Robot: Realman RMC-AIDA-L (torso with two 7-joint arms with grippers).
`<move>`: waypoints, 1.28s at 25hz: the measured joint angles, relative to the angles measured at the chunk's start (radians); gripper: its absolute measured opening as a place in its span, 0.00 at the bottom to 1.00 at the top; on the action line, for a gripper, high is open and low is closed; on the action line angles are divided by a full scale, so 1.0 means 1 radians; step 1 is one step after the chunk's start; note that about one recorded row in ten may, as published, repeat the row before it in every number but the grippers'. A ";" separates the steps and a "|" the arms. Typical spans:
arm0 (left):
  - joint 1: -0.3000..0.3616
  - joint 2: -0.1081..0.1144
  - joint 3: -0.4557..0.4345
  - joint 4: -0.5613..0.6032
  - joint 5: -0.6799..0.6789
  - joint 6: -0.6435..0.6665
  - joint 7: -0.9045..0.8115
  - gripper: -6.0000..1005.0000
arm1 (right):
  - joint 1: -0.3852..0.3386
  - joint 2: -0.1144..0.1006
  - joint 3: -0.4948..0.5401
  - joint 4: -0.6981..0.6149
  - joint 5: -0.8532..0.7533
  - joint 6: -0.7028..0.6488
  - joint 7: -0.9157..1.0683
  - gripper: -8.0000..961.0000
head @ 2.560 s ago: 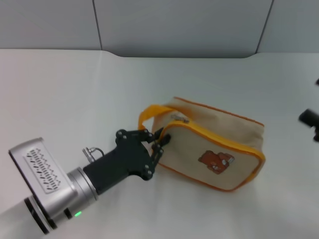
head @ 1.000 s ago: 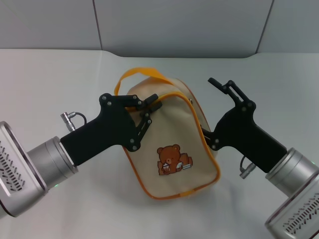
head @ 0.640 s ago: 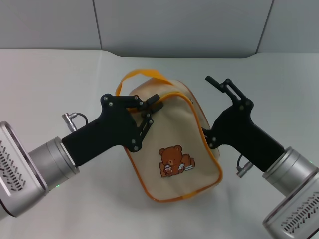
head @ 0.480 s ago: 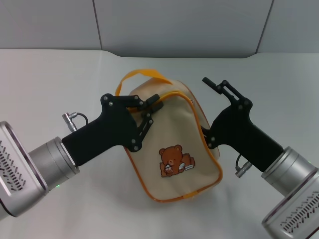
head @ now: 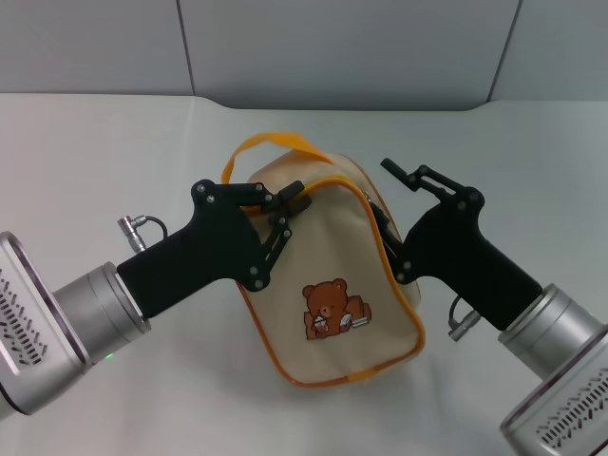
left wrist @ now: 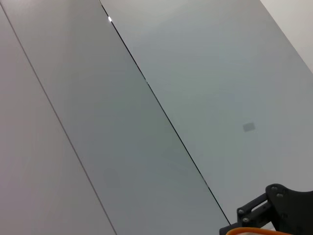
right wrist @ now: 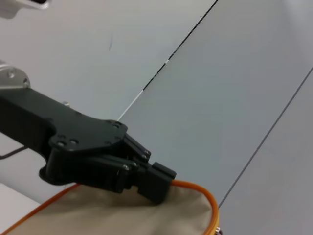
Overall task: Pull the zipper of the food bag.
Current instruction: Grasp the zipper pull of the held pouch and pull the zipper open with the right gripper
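The beige food bag [head: 328, 247] with orange piping and a brown bear print [head: 328, 306] stands tilted on the white table, its orange strap handle [head: 271, 145] on top. My left gripper [head: 288, 202] is shut on the bag's upper left corner; the right wrist view shows it [right wrist: 146, 178] clamped on the beige fabric [right wrist: 98, 213]. My right gripper [head: 385, 195] is open at the bag's upper right edge, one finger in the air to the right of the bag and one against the side. The zip track runs between the piping there. The zipper's metal pull tab is visible by the right gripper's fingers.
The white table [head: 95, 152] stretches to both sides and in front of the bag. A grey panelled wall [head: 332, 47] stands behind. The left wrist view shows mostly the wall [left wrist: 146, 122], with a bit of orange strap [left wrist: 254, 230] and a black gripper part [left wrist: 281, 203].
The bag lay flat 2.6 s ago; now it stands held by the left gripper. Over the last second the right gripper has moved left, closer to the bag's top right edge.
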 joint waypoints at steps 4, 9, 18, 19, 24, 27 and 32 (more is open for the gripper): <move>0.000 0.000 0.000 0.000 0.000 0.000 -0.001 0.06 | -0.002 0.000 -0.005 0.008 0.000 -0.004 0.000 0.44; -0.001 0.000 -0.002 0.000 0.000 -0.002 -0.001 0.06 | -0.003 0.000 -0.006 0.016 0.000 -0.004 0.000 0.38; -0.002 -0.001 -0.003 0.000 -0.001 -0.005 -0.001 0.06 | -0.004 0.000 -0.005 0.039 -0.008 0.007 -0.084 0.22; -0.002 -0.001 -0.003 0.000 -0.001 -0.005 -0.001 0.06 | -0.004 0.000 -0.006 0.040 -0.008 0.008 -0.087 0.20; -0.002 -0.002 -0.005 0.000 -0.001 -0.005 -0.002 0.06 | -0.010 0.000 -0.005 0.041 -0.009 0.016 -0.088 0.08; -0.002 -0.001 -0.006 -0.001 -0.001 -0.006 -0.003 0.06 | -0.029 0.000 -0.002 0.045 -0.010 0.017 -0.088 0.03; -0.002 0.000 -0.007 -0.001 -0.006 -0.007 -0.003 0.06 | -0.145 0.000 -0.001 0.046 -0.010 0.019 -0.088 0.03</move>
